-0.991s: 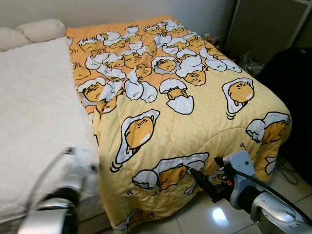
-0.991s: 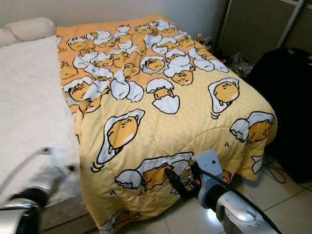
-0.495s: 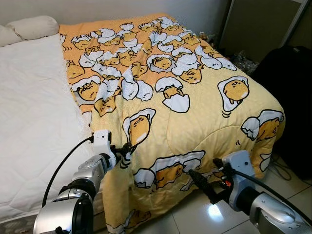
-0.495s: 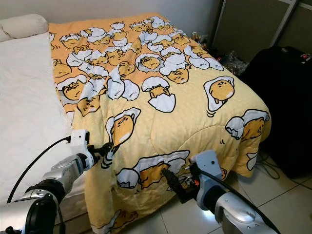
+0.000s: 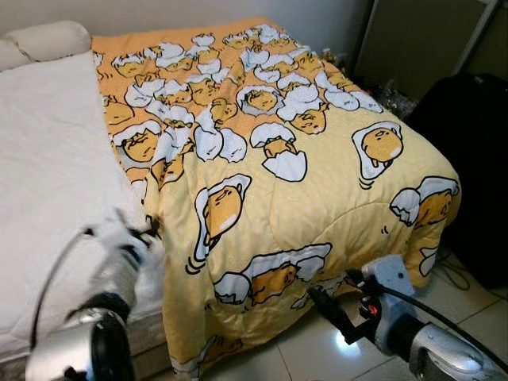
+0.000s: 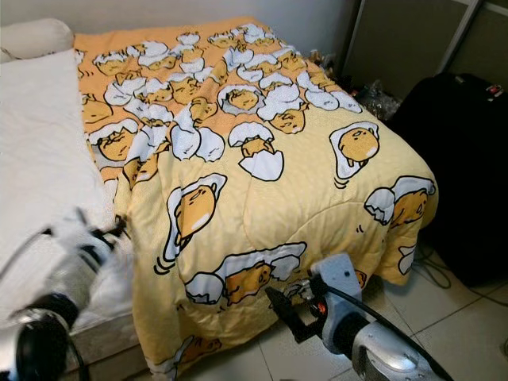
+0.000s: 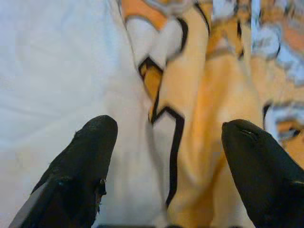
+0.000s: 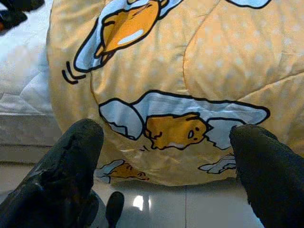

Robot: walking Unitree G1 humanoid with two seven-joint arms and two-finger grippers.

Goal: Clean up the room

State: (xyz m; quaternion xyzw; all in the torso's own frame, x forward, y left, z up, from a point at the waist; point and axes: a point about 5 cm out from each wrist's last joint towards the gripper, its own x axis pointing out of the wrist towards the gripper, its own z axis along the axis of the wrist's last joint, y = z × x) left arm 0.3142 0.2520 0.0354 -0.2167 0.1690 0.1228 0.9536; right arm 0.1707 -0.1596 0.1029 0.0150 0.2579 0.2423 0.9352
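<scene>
Left eye view showed the yellow quilt (image 5: 286, 167) covering the right half of the white mattress (image 5: 48, 182). Beside the quilt's edge, the left gripper (image 7: 166, 156), fingers spread and empty, had pulled back blurred; spreading looked unfinished. Right gripper (image 8: 166, 156) hovered open below the quilt's foot.

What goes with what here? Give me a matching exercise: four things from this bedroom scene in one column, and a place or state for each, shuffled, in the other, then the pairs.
Things:
1. yellow quilt
2. white mattress cover
3. left end effector
4. right end effector

Places or states:
A. open, low above the floor tiles by the foot of the bed
B. bare, on the robot's left half of the bed
C. open, at the quilt's edge where it meets the white cover
D. spread over the robot's right half of the bed, hanging over the foot

Pairs: 1-D, 2-B, 3-C, 4-A
</scene>
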